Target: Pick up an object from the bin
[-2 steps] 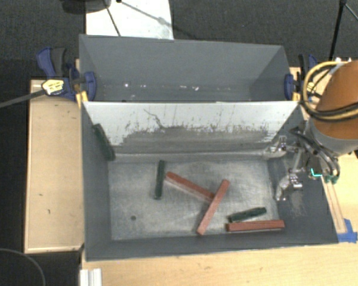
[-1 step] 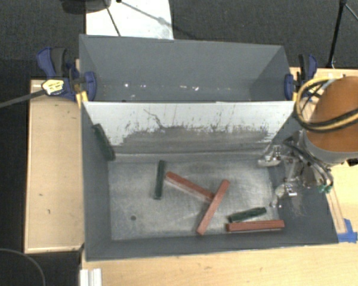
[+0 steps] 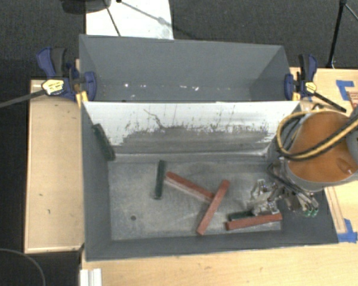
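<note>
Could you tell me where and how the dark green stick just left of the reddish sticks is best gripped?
Probably its lower half in the view, from above, closing across the narrow width: the dark green stick lies flat, and a reddish stick ends close beside its upper half.

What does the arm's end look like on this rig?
A rounded orange cover wraps the wrist, with yellow and black cables looped round it. The tool is a small cluster of bare silvery metal parts, with a green bit on one side.
</note>
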Controlling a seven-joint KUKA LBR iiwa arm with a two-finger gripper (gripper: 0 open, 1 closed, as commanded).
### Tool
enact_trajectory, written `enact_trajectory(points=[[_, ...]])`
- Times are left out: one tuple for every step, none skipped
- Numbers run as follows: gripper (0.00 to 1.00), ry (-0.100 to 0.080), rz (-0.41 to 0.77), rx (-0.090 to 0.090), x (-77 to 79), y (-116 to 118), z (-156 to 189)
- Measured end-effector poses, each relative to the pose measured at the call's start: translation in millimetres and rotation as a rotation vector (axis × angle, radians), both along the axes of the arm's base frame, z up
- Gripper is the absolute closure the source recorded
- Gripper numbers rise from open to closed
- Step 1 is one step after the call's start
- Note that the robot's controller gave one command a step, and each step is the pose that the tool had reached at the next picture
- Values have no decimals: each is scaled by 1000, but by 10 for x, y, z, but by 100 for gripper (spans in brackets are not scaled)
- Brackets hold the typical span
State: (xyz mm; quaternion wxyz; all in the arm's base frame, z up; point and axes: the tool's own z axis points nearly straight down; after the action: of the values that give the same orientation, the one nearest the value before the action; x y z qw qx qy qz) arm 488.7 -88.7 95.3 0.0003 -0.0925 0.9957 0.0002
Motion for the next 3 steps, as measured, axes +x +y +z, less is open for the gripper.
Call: enact_trajectory(points=[[0, 0, 4, 0, 0, 1, 0], [0, 0, 5, 0, 1, 1, 0], [100, -12, -120, 1, -1, -164, -214]])
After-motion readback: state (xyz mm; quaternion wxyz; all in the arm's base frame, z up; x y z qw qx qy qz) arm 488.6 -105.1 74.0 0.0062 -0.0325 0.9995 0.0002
